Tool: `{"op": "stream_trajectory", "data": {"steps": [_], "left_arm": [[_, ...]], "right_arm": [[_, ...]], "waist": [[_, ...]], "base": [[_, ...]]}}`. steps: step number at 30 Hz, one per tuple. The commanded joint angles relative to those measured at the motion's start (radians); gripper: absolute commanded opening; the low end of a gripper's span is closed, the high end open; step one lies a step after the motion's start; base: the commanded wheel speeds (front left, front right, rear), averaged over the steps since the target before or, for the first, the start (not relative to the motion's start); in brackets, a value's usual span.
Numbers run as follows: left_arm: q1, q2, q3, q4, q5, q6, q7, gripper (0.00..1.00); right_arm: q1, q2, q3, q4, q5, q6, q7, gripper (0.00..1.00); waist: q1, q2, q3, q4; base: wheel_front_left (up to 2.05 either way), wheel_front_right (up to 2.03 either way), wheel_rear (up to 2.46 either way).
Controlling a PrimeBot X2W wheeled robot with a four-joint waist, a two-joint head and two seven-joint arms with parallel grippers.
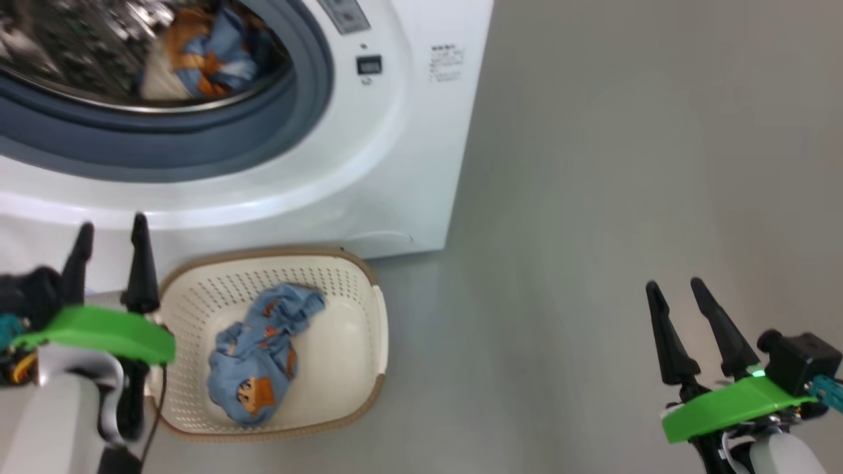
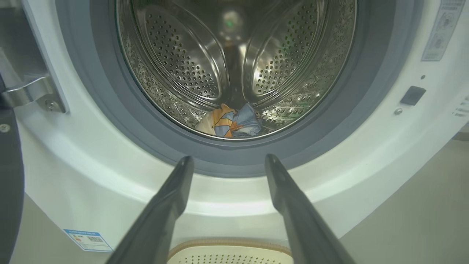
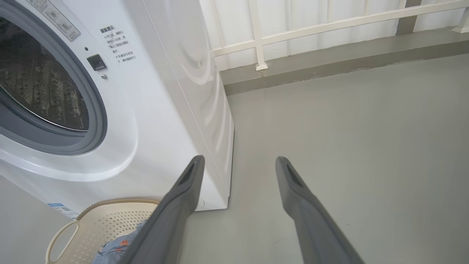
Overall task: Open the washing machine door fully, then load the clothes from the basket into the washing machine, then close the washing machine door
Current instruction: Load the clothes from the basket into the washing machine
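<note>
The white washing machine [image 1: 369, 164] stands with its steel drum [image 2: 234, 55] exposed. One of the clothes, a cream, blue and orange garment [image 2: 231, 123], lies at the drum's front bottom [image 1: 197, 59]. The cream basket [image 1: 349, 368] sits on the floor against the machine, holding a light blue garment [image 1: 260, 349]. My left gripper [image 1: 110, 234] is open beside the basket's left rim, pointing at the drum mouth [image 2: 229, 158]. My right gripper [image 1: 674, 284] hangs open over bare floor, far right of the basket [image 3: 238, 158]. A dark edge of the washing machine door [image 2: 9, 176] shows beside its steel hinge [image 2: 33, 91].
Grey floor [image 1: 625, 164] stretches to the right of the machine. A low ledge with a white railing [image 3: 329, 25] runs behind it. The basket's rim [image 2: 231, 244] lies just under my left fingers. A blue label [image 2: 88, 240] marks the machine's lower front.
</note>
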Motion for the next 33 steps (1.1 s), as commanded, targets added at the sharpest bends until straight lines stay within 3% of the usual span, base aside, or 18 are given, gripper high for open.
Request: {"op": "stream_trajectory", "data": {"steps": [1,33], "left_arm": [[0.019,0.031,0.029,-0.039,0.009,-0.001,-0.006,1.00],[0.458,-0.002,0.059,-0.285,0.039,-0.002,-0.006,1.00]], "right_arm": [[0.019,-0.018,0.015,-0.019,0.007,0.002,-0.008,1.00],[0.185,-0.065,-0.043,-0.019,0.029,0.002,-0.008,1.00]], "waist": [[0.0000,0.0000,-0.055,0.043],[0.0000,0.0000,-0.234,0.117]], "base": [[0.00,0.00,0.00],[0.00,0.00,0.00]]}}
